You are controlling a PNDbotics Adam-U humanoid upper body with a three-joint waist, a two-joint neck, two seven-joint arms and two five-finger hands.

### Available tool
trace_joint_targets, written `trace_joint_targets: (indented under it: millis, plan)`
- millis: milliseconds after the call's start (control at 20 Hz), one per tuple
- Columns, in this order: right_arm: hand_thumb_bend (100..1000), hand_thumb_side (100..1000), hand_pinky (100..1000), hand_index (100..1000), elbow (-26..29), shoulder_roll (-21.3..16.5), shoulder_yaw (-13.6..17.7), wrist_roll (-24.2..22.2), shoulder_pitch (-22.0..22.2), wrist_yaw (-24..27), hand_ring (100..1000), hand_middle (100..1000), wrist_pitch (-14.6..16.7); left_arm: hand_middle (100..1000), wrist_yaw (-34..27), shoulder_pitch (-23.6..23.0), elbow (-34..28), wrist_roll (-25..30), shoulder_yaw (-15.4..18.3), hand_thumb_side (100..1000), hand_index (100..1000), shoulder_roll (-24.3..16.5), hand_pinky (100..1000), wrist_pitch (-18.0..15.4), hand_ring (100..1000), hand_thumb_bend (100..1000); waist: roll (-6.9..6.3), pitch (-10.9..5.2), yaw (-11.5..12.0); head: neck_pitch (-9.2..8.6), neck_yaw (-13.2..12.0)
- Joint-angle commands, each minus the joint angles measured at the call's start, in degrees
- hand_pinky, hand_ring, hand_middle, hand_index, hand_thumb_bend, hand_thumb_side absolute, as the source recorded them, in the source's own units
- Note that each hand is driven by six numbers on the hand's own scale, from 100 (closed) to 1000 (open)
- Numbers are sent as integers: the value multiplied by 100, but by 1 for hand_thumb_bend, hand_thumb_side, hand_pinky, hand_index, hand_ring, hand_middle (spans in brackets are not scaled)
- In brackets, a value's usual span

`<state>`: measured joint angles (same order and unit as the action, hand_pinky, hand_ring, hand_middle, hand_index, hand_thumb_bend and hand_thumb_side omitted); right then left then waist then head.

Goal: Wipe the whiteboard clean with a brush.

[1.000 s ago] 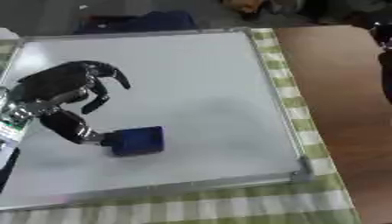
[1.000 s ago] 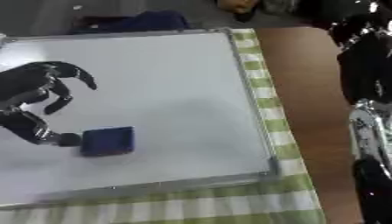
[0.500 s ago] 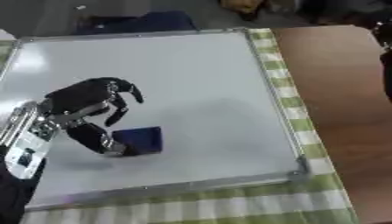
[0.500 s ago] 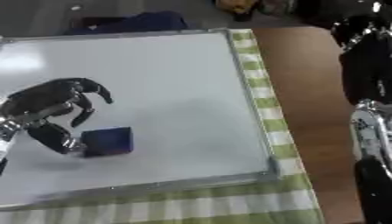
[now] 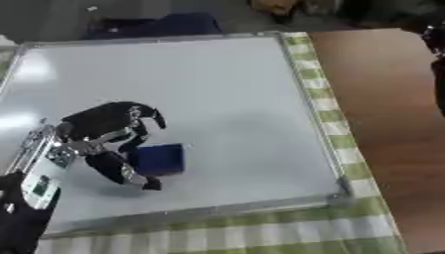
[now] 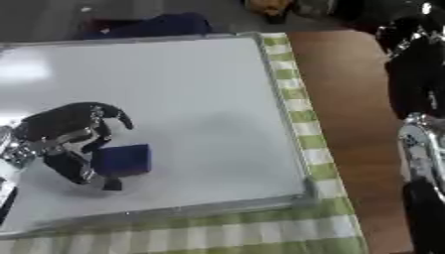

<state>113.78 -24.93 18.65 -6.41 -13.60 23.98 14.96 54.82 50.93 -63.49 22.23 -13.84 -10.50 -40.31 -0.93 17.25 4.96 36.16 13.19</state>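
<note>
A white whiteboard (image 5: 217, 84) with a silver frame lies flat on the table, with no marks visible on it. A small dark blue brush (image 5: 162, 159) lies on its lower left part. My left hand (image 5: 103, 128), black with silver joints, is at the brush's left end. Its fingers curl down onto the brush's far left edge, and the thumb (image 5: 137, 177) reaches along its near left corner. One finger arches free above the brush. My right arm (image 6: 419, 149) runs down the right edge of the right eye view; its hand does not show clearly.
A green and white checked cloth (image 5: 334, 119) lies under the board, over a brown table (image 5: 387, 99). A dark blue cloth (image 5: 165, 25) sits just past the board's far edge. The board's raised frame corner (image 5: 339, 196) is at the near right.
My left hand has moved down at the brush, its fingers and thumb now on either side of the brush's left end. The brush has barely shifted.
</note>
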Motion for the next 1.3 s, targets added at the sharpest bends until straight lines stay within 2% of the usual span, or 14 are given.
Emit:
trace_joint_targets:
  millis: [50,350,550,850,1300]
  plan:
    - [192,1000,735,593,81,-90,45,4,-32,23,638,523,15,697,203,69,63,-19,71,714,137,10,812,-88,806,680,29,-121,-9,-13,-13]
    - [197,1000,736,593,81,-77,48,-7,-35,17,638,522,30,654,556,36,246,-252,141,719,132,73,787,-73,785,598,49,-88,-18,-14,-37]
    - [200,1000,737,592,81,-71,51,-19,-30,6,638,521,29,604,705,29,317,-413,160,736,129,82,767,-67,764,483,51,-76,-14,-21,-105]
    - [203,1000,738,592,81,-74,52,-38,-26,-7,638,520,31,573,811,18,359,-544,154,691,124,82,738,-68,743,347,45,-61,-5,-54,-251]
    - [203,1000,739,593,81,-75,56,-38,-21,-1,639,521,32,538,781,18,337,-563,140,687,125,77,728,-121,722,363,44,-61,-6,-85,-258]
